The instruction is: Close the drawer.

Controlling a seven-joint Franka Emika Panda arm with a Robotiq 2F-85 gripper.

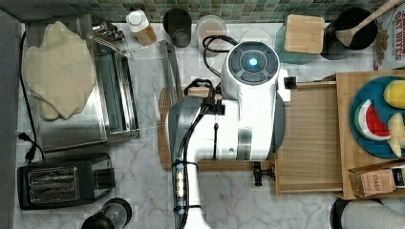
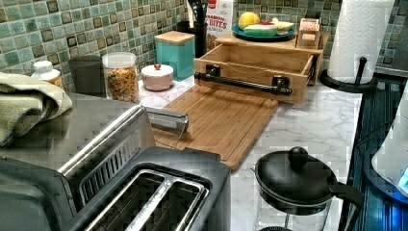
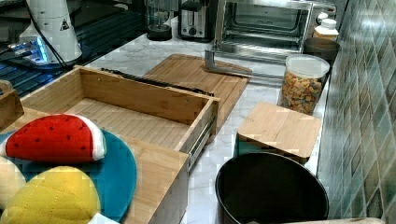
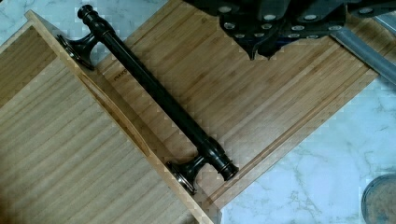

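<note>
Tiled kitchen backsplash behind a white marble desk (image 2: 327,125). The white robot arm (image 1: 224,129) stands over the desk's middle in the top view. The drawer (image 3: 126,116) is pulled out of its bamboo cabinet (image 2: 269,45), interior empty, front panel overhanging the cutting board (image 2: 221,120). A black bar handle (image 4: 159,98) runs along the drawer front. A blue plate (image 3: 116,172) with toy fruit rests on the cabinet top. In the wrist view the gripper (image 4: 261,44) hangs above the cutting board, apart from the handle, holding nothing; it is closed.
</note>
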